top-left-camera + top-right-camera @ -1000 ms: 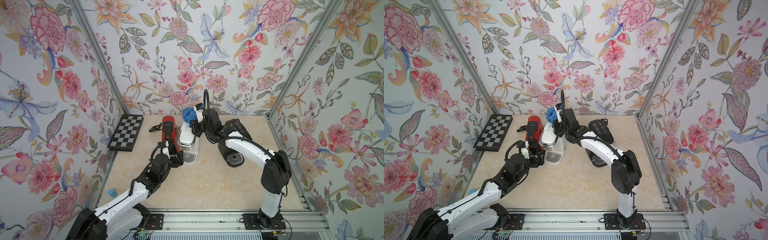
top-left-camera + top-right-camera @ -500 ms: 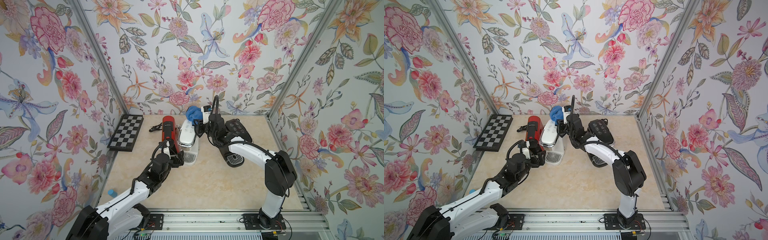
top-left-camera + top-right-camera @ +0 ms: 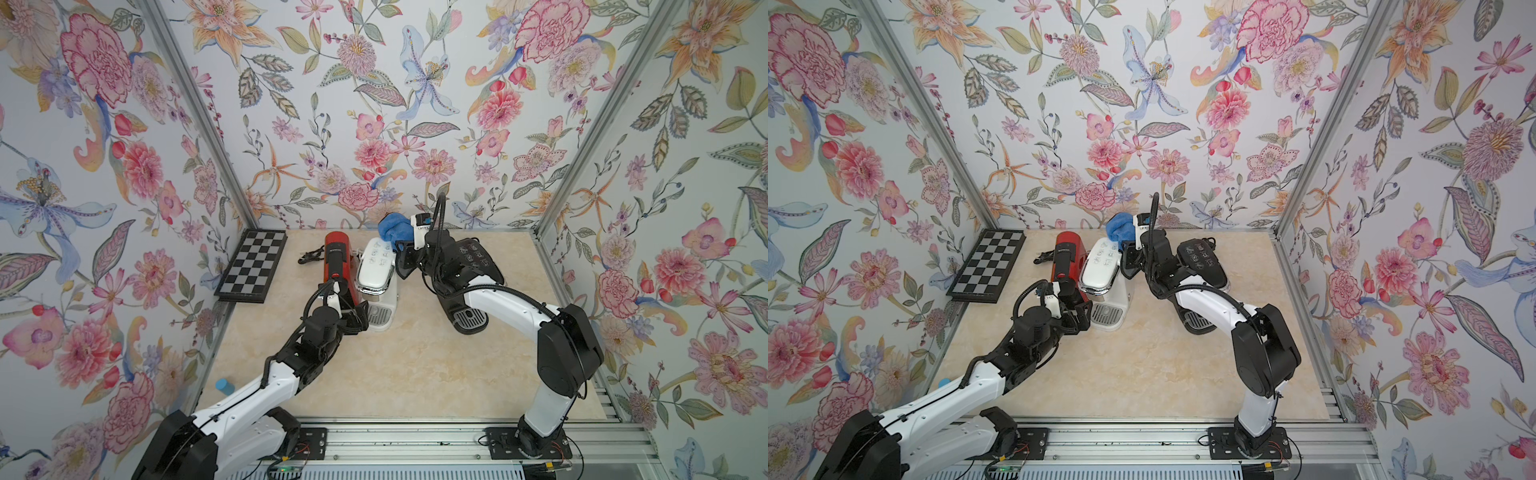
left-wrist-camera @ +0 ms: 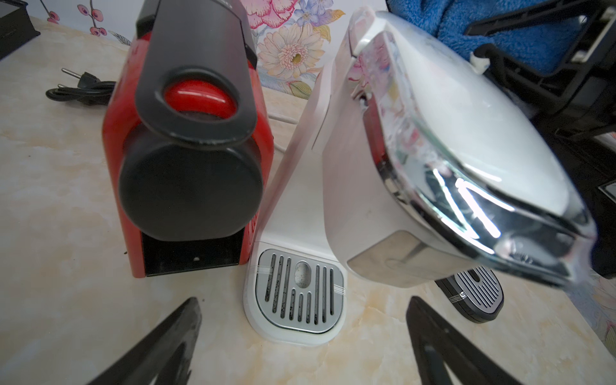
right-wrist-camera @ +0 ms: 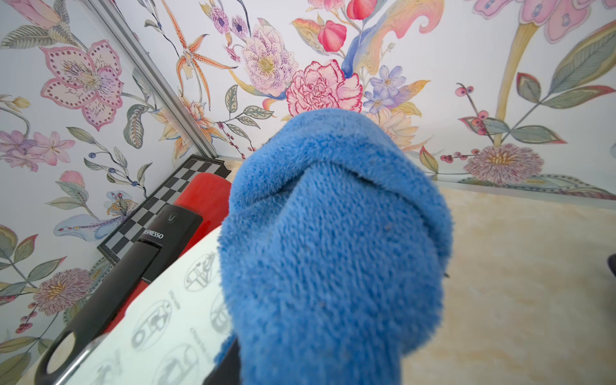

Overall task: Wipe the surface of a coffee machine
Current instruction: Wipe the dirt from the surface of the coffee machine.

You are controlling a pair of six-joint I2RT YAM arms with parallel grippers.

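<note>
Three coffee machines stand side by side at the back of the table: a red one point(image 3: 337, 259), a white one point(image 3: 376, 268) and a black one point(image 3: 473, 266). In both top views my right gripper point(image 3: 400, 246) is shut on a bunched blue cloth point(image 3: 391, 226), held over the rear end of the white machine's top panel point(image 5: 160, 320). The cloth point(image 5: 333, 250) fills the right wrist view and hides the fingers. My left gripper point(image 4: 303, 301) is open and empty, held above the table just in front of the white machine's drip tray point(image 4: 300, 293).
A folded chessboard point(image 3: 253, 266) lies at the back left against the wall. A black power cord point(image 3: 311, 254) lies to the left of the red machine. A small blue cylinder point(image 3: 225, 385) stands at the front left edge. Floral walls close three sides.
My right gripper has carried the blue cloth a little to the right and back along the white machine's top, and its arm has swung with it. The left arm has stayed still.
</note>
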